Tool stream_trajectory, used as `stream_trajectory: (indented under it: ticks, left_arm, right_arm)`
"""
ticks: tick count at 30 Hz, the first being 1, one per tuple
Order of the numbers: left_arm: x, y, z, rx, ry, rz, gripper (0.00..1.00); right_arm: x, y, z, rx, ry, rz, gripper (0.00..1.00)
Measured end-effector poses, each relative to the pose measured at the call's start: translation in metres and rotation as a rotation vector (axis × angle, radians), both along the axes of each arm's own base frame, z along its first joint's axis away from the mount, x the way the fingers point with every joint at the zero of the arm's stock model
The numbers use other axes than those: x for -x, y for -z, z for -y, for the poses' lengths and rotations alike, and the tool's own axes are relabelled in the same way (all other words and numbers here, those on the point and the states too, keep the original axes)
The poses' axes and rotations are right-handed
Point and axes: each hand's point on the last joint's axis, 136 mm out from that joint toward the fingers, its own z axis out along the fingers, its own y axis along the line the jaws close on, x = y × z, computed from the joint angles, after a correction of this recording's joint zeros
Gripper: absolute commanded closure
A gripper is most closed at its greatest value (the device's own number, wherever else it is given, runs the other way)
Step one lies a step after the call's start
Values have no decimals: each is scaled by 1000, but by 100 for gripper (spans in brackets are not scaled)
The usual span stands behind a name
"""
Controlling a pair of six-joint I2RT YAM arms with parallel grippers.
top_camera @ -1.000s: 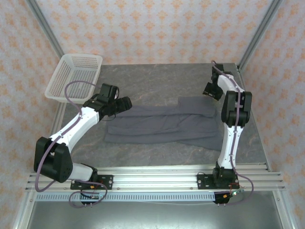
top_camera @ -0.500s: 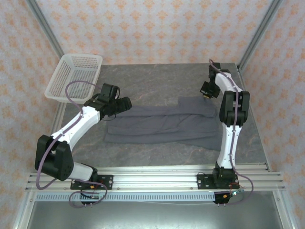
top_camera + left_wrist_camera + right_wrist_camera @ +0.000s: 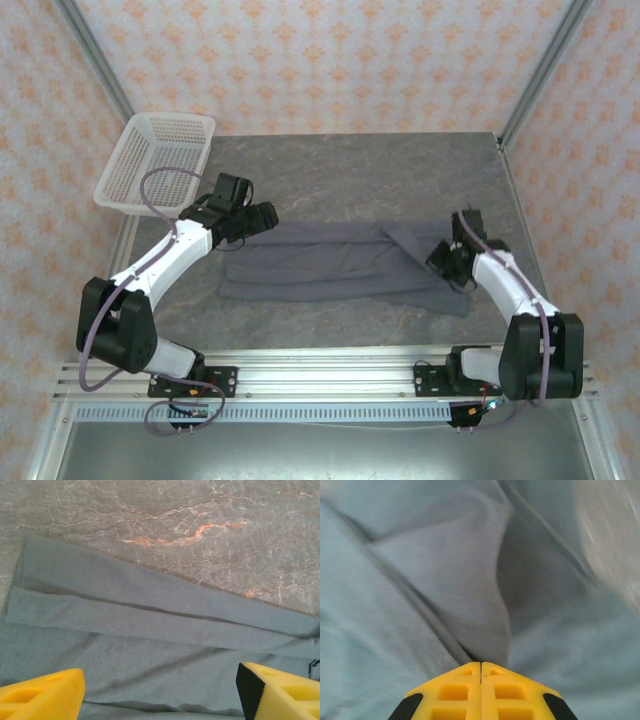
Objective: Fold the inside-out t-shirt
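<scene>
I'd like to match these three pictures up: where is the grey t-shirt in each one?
Top external: the t-shirt lies mid-picture, spread left to right.
Left wrist: t-shirt in the lower half, beyond the yellow tips of the left tool.
Right wrist: t-shirt close and blurred, creases meeting at the shut right tool.
Shared landmark: the marbled table, above the shirt in left wrist, a pale blur upper right in right wrist.

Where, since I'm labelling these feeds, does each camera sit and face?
Top external: above and behind the bases, looking down on the table, t-shirt and basket; both arms show.
Left wrist: on the left arm, facing down at t-shirt and table; left gripper open at the bottom.
Right wrist: close over cloth; right gripper shut on the t-shirt.
Shared: all see the t-shirt.
</scene>
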Motion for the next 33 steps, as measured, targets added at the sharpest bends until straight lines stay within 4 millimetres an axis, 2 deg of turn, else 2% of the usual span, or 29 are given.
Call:
stream_trajectory:
  ticks: [2,4,6,8,10,12,15,18,21,23,24,26,28,32,33]
  left_arm:
    - [-2,3,0,-2,0,-8,19]
    - [-2,4,1,-3,0,-11,19]
    - [-2,4,1,-2,0,-10,20]
    - [-2,4,1,-1,-1,-9,19]
    - [-2,4,2,0,1,-7,19]
    - [-2,3,6,3,10,-6,19]
    - [0,3,10,3,22,-6,19]
    - [1,3,12,3,29,-6,19]
    - [1,3,12,3,29,-6,19]
    - [1,3,12,3,29,-7,19]
    - [1,3,12,3,29,-6,19]
    - [1,3,13,3,31,-6,19]
    - [1,3,13,3,31,-7,19]
    - [1,4,13,2,31,-8,19]
    - [1,4,13,2,31,-9,19]
  right_arm:
    - [23,12,5,20,38,-47,70]
    - [22,1,10,32,73,-8,58]
    - [5,-18,9,23,91,83,53]
    - [-25,-42,3,6,74,181,52]
    - [-55,-57,-12,-13,14,221,50]
    - [-94,-65,-35,-38,-76,247,49]
    - [-130,-51,-68,-90,-195,228,47]
    - [-134,-19,-90,-115,-278,150,43]
    - [-127,7,-99,-124,-332,83,49]
    - [-125,15,-101,-130,-355,58,62]
    - [-124,18,-102,-134,-366,50,72]
    - [-124,17,-103,-135,-381,47,82]
    - [-123,15,-103,-135,-383,45,86]
    - [-116,7,-102,-144,-369,40,100]
    - [-112,4,-103,-155,-360,43,100]
